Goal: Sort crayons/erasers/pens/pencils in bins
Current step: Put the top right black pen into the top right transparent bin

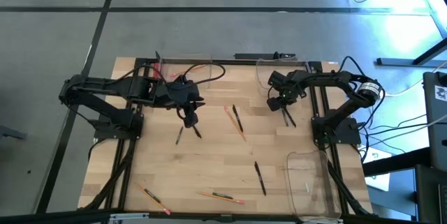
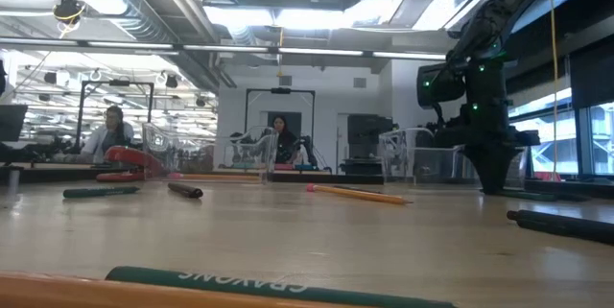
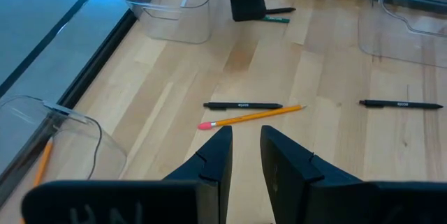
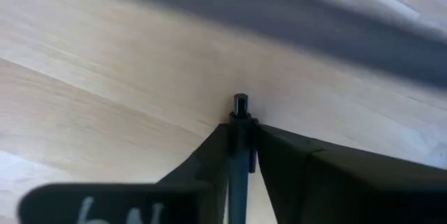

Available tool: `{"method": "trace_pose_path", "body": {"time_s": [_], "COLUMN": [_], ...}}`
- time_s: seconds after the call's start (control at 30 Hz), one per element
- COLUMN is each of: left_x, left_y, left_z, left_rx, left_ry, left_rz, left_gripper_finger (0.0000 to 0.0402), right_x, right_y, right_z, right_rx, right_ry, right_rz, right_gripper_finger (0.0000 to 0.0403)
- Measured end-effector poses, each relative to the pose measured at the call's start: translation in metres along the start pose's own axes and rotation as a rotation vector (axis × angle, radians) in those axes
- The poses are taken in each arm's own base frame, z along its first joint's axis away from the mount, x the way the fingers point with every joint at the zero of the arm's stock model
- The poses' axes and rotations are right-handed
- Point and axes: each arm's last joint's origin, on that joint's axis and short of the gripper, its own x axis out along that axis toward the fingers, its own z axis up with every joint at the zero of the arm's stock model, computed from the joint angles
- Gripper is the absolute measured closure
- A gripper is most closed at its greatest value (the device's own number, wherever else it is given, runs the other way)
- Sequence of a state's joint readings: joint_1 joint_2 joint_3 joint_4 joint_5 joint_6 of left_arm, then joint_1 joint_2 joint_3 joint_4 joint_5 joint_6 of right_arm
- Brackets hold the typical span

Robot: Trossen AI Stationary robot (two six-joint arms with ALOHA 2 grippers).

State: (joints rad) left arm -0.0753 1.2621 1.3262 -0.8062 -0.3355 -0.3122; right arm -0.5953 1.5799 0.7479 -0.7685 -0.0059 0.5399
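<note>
1. Black plastic is clamped between the fingers of the right gripper (image 4: 241, 147): a pen (image 4: 240, 133) is held there, its long axis running along the fingers and its tip poking out just past them toward the wooden table (image 1: 209, 175).
2. In the high view the right gripper (image 1: 283, 105) hangs over the table's far right part, with the held pen (image 1: 288, 117) slanting down from it.
3. A clear bin (image 1: 283, 70) lies just beyond that gripper at the far edge; a second bin (image 1: 314, 182) lies nearer the front on the right. The far bin is the closer of the two, so a short carry toward it is judged to be the likely next move.
4. The left gripper (image 3: 244, 147) is seen with its fingers slightly parted and nothing between them.
5. Just ahead of those fingers a pencil (image 3: 251, 118) and another pen (image 3: 243, 105) lie side by side, their long axes running across the jaw gap rather than along it.
6. The left arm is judged the nearer one for that pair.
7. Further pencils (image 1: 220, 197) lie near the table's front edge, well apart from both grippers.
</note>
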Motion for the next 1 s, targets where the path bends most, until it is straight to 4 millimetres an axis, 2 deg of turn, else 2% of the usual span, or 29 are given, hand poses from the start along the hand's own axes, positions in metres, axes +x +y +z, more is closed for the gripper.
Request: {"method": "trace_pose_path", "body": {"time_s": [0.13, 0.43, 1.0], "left_x": [0.000, 0.000, 0.000], "left_y": [0.000, 0.000, 0.000], "left_z": [0.000, 0.000, 0.000], "left_rx": [0.000, 0.000, 0.000], "left_ry": [0.000, 0.000, 0.000], "left_rz": [0.000, 0.000, 0.000], "left_gripper_finger": [0.0333, 0.0333, 0.0333], "right_x": [0.000, 0.000, -0.019], "right_y": [0.000, 0.000, -0.001], "right_z": [0.000, -0.001, -0.015], "right_rx": [-0.003, -0.027, -0.054], "right_ry": [0.003, 0.004, 0.006], "right_rz": [-0.002, -0.002, 0.049], "right_gripper_finger": [0.0348, 0.0339, 0.0339]}}
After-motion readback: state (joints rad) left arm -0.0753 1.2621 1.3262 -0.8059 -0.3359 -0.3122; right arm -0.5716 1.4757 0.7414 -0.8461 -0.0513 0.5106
